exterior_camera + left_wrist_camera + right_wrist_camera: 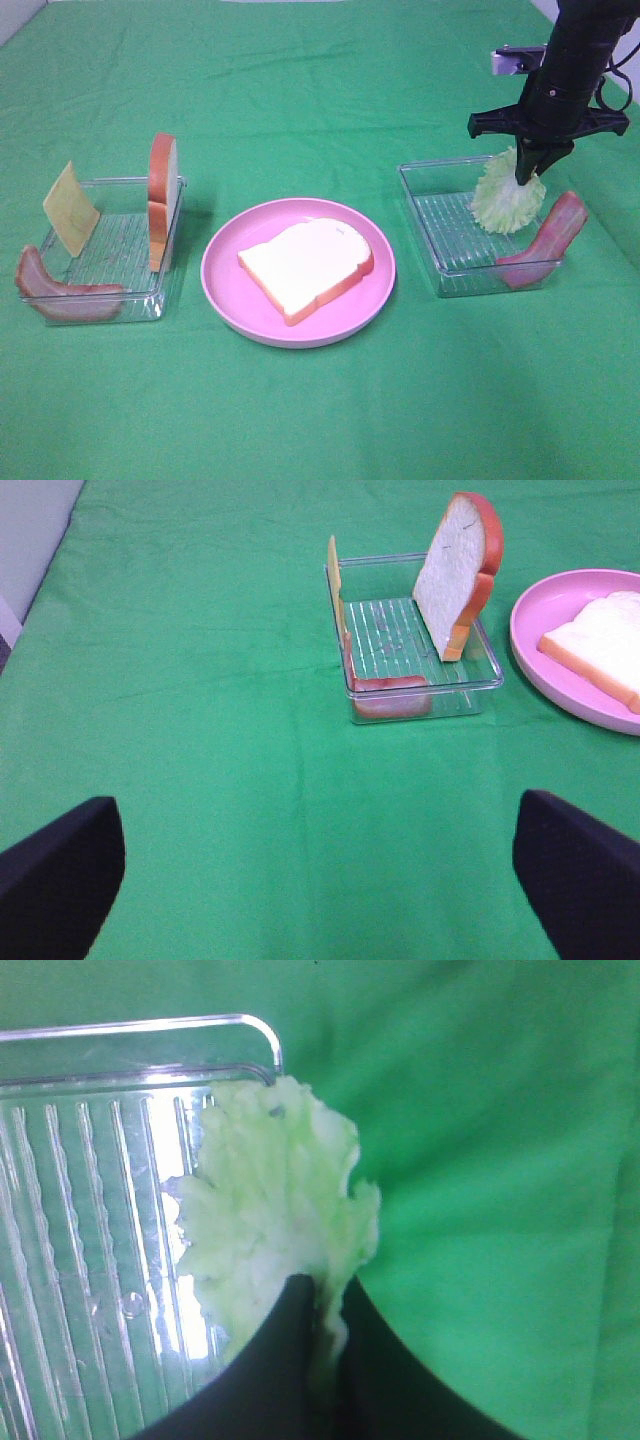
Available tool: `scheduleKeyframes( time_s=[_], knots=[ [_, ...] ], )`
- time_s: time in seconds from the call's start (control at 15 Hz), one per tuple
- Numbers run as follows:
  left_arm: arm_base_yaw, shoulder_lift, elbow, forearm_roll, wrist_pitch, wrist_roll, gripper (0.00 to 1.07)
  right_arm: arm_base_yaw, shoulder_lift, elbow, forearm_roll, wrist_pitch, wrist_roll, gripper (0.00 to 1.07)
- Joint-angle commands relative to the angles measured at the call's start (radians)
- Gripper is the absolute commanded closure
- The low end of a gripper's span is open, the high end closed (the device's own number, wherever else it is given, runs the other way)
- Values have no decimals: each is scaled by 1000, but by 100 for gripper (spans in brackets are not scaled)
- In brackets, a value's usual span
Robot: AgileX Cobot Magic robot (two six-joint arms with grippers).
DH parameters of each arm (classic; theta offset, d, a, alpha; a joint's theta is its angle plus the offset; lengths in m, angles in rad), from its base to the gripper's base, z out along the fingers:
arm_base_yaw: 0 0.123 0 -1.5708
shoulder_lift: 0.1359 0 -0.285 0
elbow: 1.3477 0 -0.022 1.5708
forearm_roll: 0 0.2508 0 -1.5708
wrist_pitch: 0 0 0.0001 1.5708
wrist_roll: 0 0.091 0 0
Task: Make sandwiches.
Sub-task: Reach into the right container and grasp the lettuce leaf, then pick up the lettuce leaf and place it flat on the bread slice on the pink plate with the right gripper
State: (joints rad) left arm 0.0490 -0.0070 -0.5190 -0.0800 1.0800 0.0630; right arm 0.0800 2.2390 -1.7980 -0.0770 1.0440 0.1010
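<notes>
One white bread slice (308, 263) with orange crust lies flat on the round pink plate (225, 290). A second bread slice (162, 198) stands on edge in the left clear tray (142, 305), with a yellow cheese square (70, 208) and a reddish bacon strip (62, 292). My right gripper (527, 178) is shut on the pale green lettuce leaf (503, 200) at the right tray's (440, 240) far right side; the right wrist view shows the leaf (275, 1215) pinched between the fingers. Another bacon strip (545, 243) leans on that tray. My left gripper (320, 880) is open over bare cloth, near the left tray (470, 685).
A green cloth (320, 420) covers the whole table. The plate sits between the two trays. The pale table edge shows at the far left corner (15, 15).
</notes>
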Motion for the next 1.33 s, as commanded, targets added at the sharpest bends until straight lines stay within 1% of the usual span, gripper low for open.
scheduleKeyframes(
  time_s=[0.07, 0.27, 0.33, 0.6, 0.8, 0.93, 1.0, 1.27, 1.33],
  knots=[
    [5, -2, 1, -5, -1, 0, 7, 3, -14, 0, -3, 16, -16, 104],
    [5, -2, 1, -5, -1, 0, 7, 3, -58, 0, 28, 24, -20, 104],
    [5, -2, 1, -5, -1, 0, 7, 3, -83, 0, 56, 26, -22, 104],
    [5, -2, 1, -5, -1, 0, 7, 9, -194, 0, 233, 33, -101, 104],
    [5, -2, 1, -5, -1, 0, 7, 53, -255, 0, 289, 48, -134, 104],
    [5, -2, 1, -5, -1, 0, 7, 121, -281, 0, 317, 63, -156, 104],
    [5, -2, 1, -5, -1, 0, 7, 214, -285, 0, 317, 76, -156, 104],
    [5, -2, 1, -5, -1, 0, 7, 405, -285, 0, 317, 71, -156, 104],
    [5, -2, 1, -5, -1, 0, 7, 426, -285, 0, 317, 71, -156, 104]
  ],
)
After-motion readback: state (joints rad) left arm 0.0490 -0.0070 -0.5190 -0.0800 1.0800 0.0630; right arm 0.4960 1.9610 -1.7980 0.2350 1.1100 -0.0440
